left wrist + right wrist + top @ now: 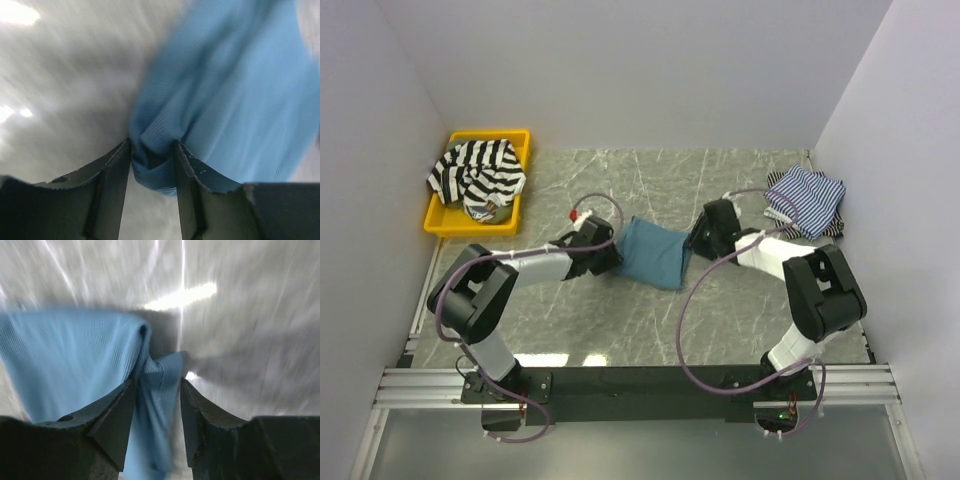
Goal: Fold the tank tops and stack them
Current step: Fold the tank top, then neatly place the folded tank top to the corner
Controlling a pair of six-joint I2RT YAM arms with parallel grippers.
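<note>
A folded teal-blue tank top (653, 253) lies mid-table between my two grippers. My left gripper (610, 256) is at its left edge; in the left wrist view a bunched hem of the teal top (155, 170) fills the gap of the left gripper (152, 150) and touches both fingers. My right gripper (700, 240) is at its right edge. In the right wrist view a fold of the teal top (155, 390) hangs between the jaws of the right gripper (157, 385), with bare table showing beside the right finger. A black-and-white striped tank top (475, 175) and thin-striped tank tops (805, 200) lie apart.
The yellow tray (442, 222) at the back left holds the bold striped top. The thin-striped pile sits at the back right near the wall. White walls close in on three sides, and marbled grey tabletop (620, 180) shows between the tray and the pile.
</note>
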